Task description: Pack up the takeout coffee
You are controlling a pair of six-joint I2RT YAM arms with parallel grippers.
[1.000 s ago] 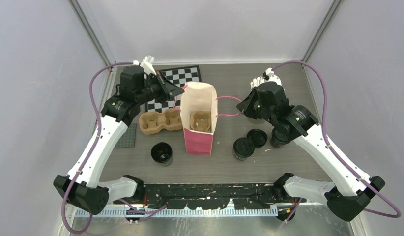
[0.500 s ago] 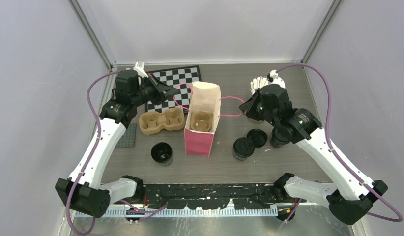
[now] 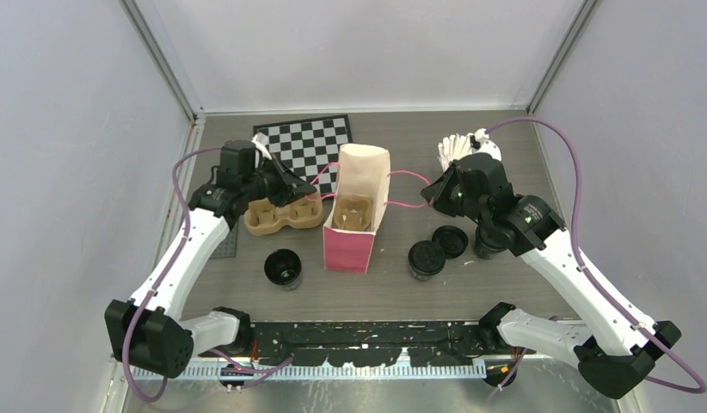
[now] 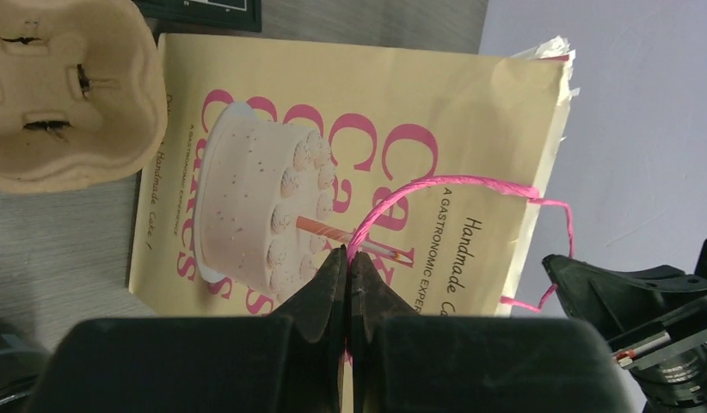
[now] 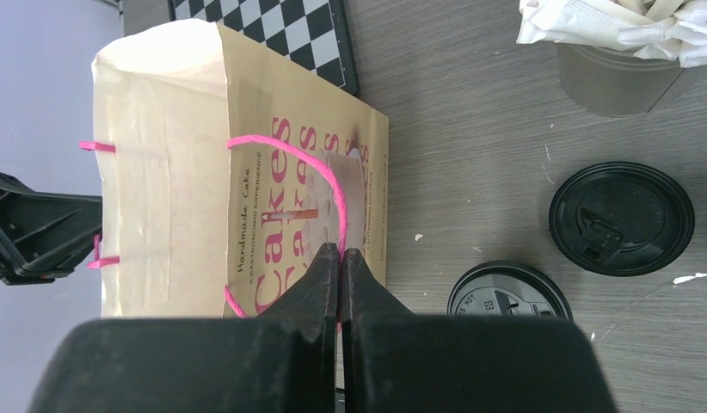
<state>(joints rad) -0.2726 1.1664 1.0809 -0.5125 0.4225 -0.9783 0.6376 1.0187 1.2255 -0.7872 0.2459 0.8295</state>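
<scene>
The paper bag (image 3: 357, 237) stands open mid-table, with a brown pulp tray (image 3: 352, 212) inside. My left gripper (image 3: 309, 191) is shut on the bag's left pink handle (image 4: 436, 185), and the pinch shows in the left wrist view (image 4: 348, 252). My right gripper (image 3: 428, 191) is shut on the right pink handle (image 5: 320, 168), as its wrist view (image 5: 340, 250) shows. An open black cup (image 3: 284, 268) stands left of the bag. A lidded black cup (image 3: 427, 258) (image 5: 507, 292) and a flat black lid (image 3: 451, 241) (image 5: 621, 217) lie right of it.
A second brown two-pocket tray (image 3: 281, 215) (image 4: 66, 86) lies left of the bag, under my left gripper. A checkerboard (image 3: 311, 142) lies at the back. A grey cup of white sticks (image 3: 456, 148) (image 5: 621, 77) stands behind my right gripper.
My left gripper has come down and forward over the tray, still holding its handle. The bag's top has shifted slightly right. My right gripper has moved a little right with its handle.
</scene>
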